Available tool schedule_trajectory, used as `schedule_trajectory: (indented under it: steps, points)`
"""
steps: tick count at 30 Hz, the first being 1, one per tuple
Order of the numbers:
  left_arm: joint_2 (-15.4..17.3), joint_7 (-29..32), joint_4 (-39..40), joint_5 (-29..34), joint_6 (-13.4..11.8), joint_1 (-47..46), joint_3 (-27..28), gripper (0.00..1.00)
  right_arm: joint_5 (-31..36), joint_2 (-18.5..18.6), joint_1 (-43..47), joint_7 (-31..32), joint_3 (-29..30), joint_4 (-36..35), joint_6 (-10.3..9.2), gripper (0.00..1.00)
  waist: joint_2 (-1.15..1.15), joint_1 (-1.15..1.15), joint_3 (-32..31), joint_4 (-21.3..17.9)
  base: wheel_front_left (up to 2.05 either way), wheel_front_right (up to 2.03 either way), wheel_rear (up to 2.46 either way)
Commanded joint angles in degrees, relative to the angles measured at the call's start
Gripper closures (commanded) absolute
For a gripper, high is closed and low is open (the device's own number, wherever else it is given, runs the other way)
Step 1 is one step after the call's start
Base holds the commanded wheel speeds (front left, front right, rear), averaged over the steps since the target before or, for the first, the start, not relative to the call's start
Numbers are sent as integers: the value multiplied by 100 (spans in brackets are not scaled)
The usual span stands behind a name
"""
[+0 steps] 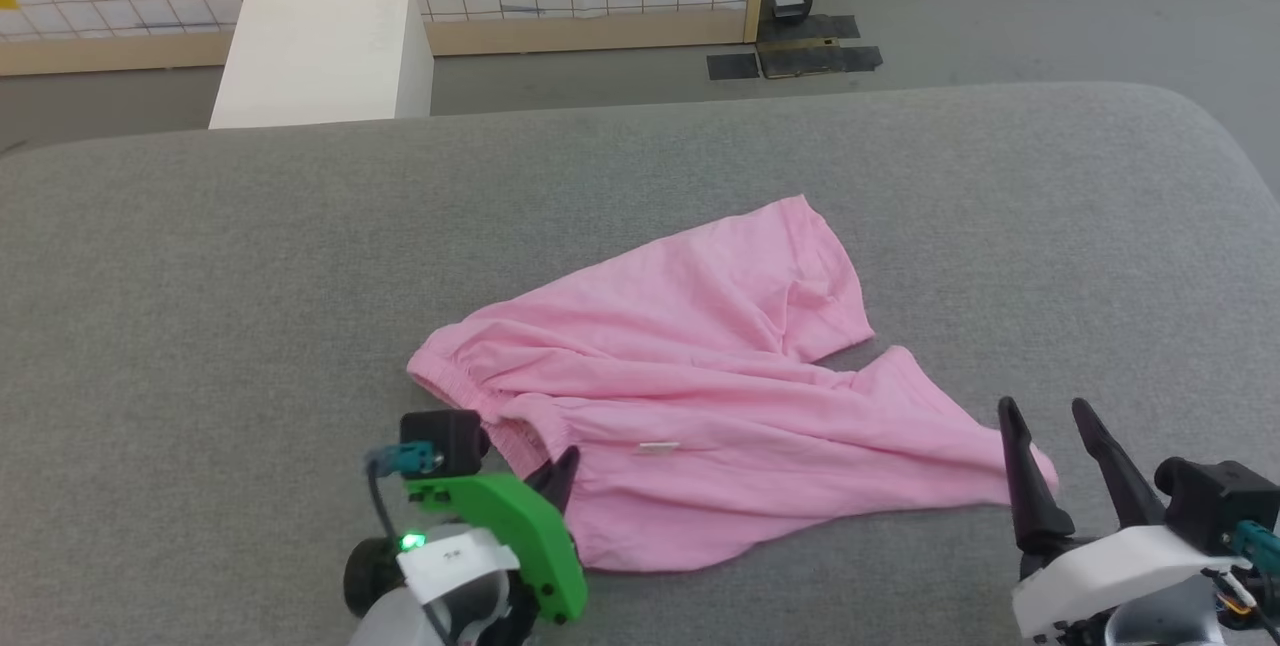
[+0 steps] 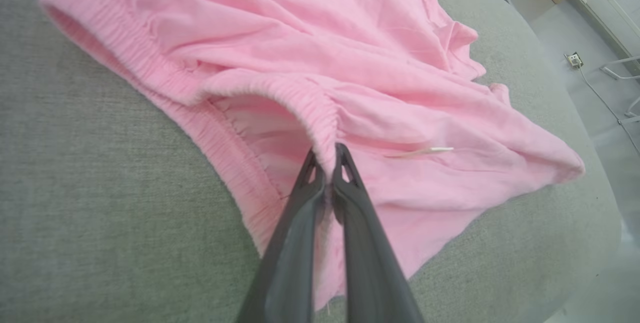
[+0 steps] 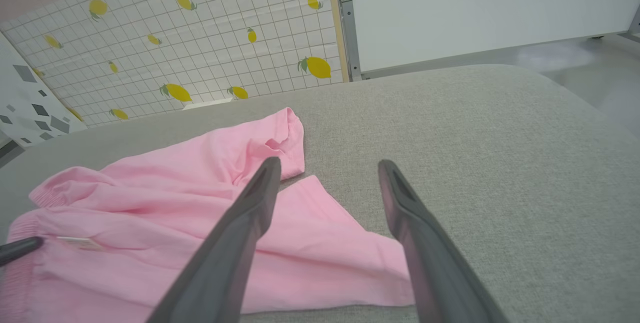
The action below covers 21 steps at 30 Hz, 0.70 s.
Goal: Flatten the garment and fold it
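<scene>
On grey cushion (image 1: 200,276), pinching waistband (image 2: 280,93) of pink shorts (image 1: 680,346) in left gripper (image 2: 327,155) (right gripper (image 3: 328,162) wide, empty); next likely: seize hem (image 3: 350,228), stretch.

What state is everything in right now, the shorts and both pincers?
Shorts: wrinkled, not yet flattened or folded, lying on the grey cushion.
Waistband: bunched, with one part pinched up.
Left pincer: shut on the waistband.
Right pincer: open, holding nothing, over a leg's edge.
</scene>
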<state>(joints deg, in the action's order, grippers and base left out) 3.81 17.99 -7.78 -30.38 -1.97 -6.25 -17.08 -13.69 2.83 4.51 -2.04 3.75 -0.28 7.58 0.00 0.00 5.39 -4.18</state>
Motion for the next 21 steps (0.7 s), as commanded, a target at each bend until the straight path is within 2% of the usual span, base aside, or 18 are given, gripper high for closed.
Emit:
schedule_trajectory:
  steps: [1,9,21]
  points:
    - [99,-31,106,-32,-63,173,78,100,-48,5,-24,186,100,36,-9,0,0,0,-14,30,0,0,0]
    - [389,134,740,-100,-299,713,307,100,-147,5,231,1875,378,107,-9,0,0,0,9,266,0,0,0]
    - [344,184,910,-160,-320,704,208,100,-186,5,251,3403,96,141,-9,0,0,0,183,426,0,0,0]
